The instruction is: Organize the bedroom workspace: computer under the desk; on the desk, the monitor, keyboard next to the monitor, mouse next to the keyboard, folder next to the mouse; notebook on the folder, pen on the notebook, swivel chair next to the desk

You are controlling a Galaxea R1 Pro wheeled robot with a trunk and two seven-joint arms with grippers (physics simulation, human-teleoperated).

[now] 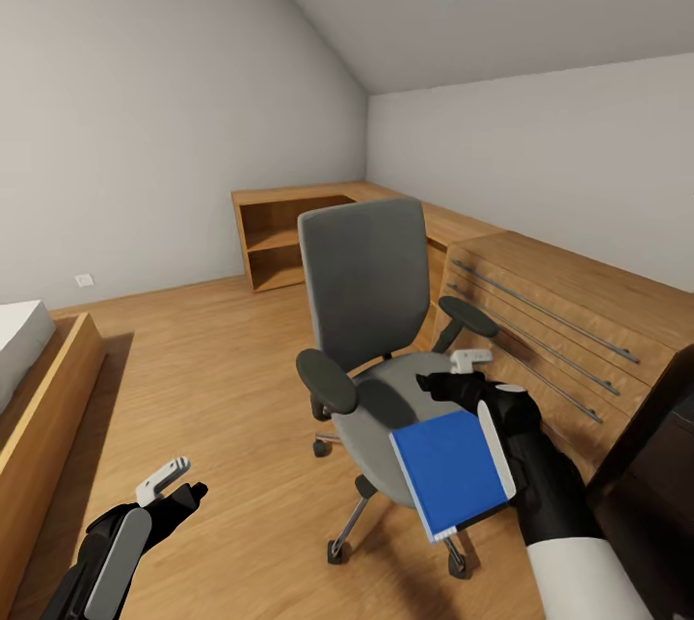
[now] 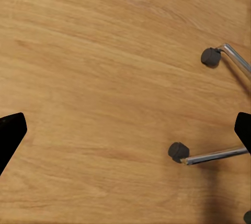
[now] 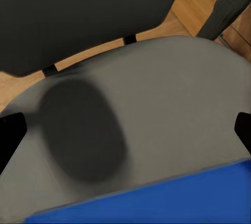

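Observation:
The grey swivel chair (image 1: pixel 364 311) stands on the wood floor beside the drawer unit, its front toward me. A blue folder (image 1: pixel 451 473) sits tilted at the seat's front edge, partly overhanging it; whether it rests on the seat or is lifted I cannot tell. My right gripper (image 1: pixel 458 372) hovers over the seat (image 3: pixel 172 93), fingers wide apart, with the folder (image 3: pixel 167 200) under its wrist rather than between them. Low at the left, my left gripper (image 1: pixel 176 487) hangs open above bare floor. Desk, monitor, keyboard, mouse, notebook and pen are out of view.
A wooden drawer unit (image 1: pixel 569 311) with long metal handles runs along the right wall, and an open shelf unit (image 1: pixel 289 239) stands in the far corner. A bed frame (image 1: pixel 48 389) is at the left. Chair legs with castors (image 2: pixel 179 152) spread over the floor.

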